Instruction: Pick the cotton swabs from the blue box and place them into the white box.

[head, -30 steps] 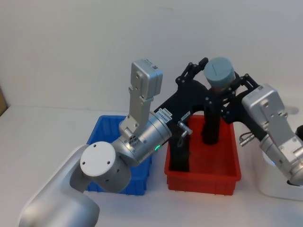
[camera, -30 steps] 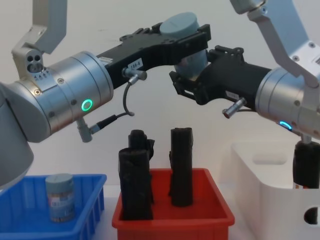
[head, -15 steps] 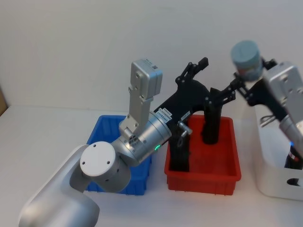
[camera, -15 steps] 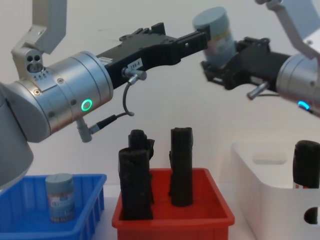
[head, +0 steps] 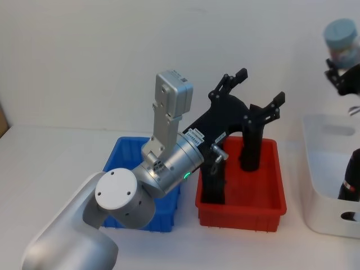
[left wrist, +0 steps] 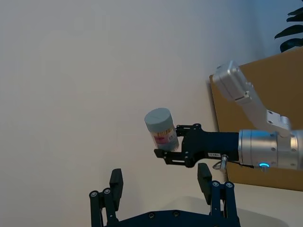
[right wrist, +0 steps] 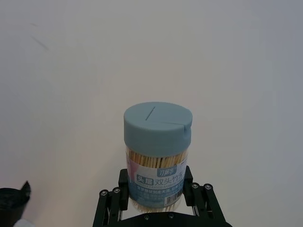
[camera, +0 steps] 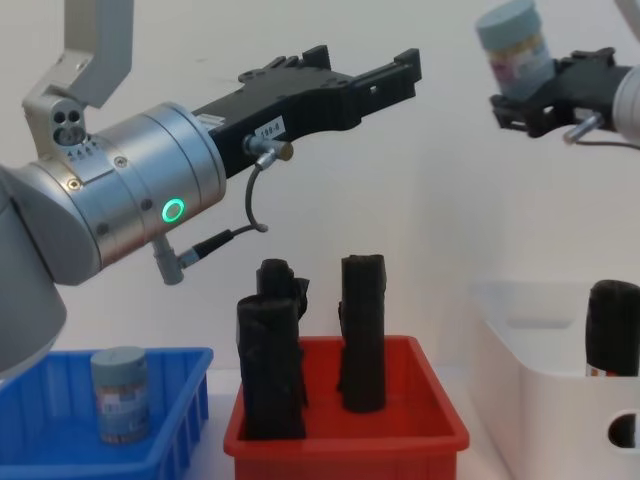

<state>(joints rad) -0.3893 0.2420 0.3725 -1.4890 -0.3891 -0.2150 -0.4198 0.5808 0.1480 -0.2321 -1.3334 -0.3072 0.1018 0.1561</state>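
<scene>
A cotton swabs tub (head: 341, 36) with a pale blue lid is held high at the far right, above the white box (head: 323, 169). My right gripper (head: 341, 66) is shut on its lower body; the right wrist view shows the tub (right wrist: 157, 146) upright between the fingers (right wrist: 188, 182). In the chest view the tub (camera: 513, 45) hangs well above the white box (camera: 530, 350). My left gripper (head: 260, 85) stays open and empty above the red bin (head: 270, 211). A second tub (camera: 120, 395) stands in the blue box (camera: 190, 420).
The red bin (camera: 350, 435) between the blue and white boxes holds tall black rolls (camera: 362, 330). Another black roll (camera: 612, 330) stands inside the white box. My left arm (head: 169, 157) stretches over the blue box (head: 121, 154) and the red bin.
The right gripper has carried the tub away from the left gripper, rightward and up, to above the white box. The left gripper stays open where it was.
</scene>
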